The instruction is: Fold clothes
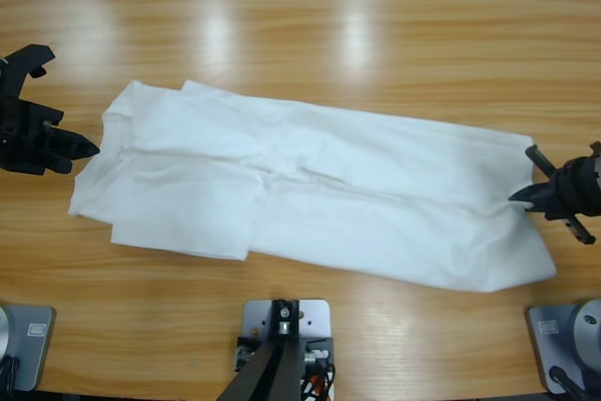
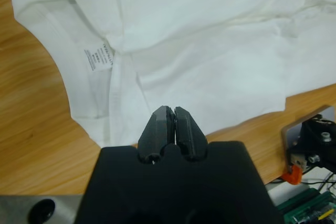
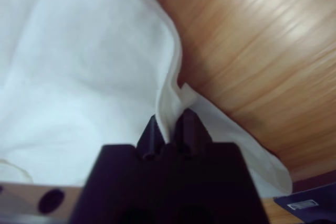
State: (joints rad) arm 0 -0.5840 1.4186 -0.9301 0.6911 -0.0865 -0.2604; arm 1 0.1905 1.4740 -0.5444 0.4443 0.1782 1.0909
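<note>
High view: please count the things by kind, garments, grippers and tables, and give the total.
White T-shirt: 1
Black grippers: 2, the left gripper and the right gripper
Wooden table: 1
Total: 4

White T-shirt [image 1: 310, 190] lies flat on table, folded into long strip. Neck end with small label just in front of left claw [image 2: 173, 124]. Other end's edge pinched in right claw [image 3: 170, 129].

Matte black grippers [image 1: 80, 147] [image 1: 521, 196] with wedge-shaped ribbed jaws on blocky black bodies, silver-grey plate with round hole behind.
</note>
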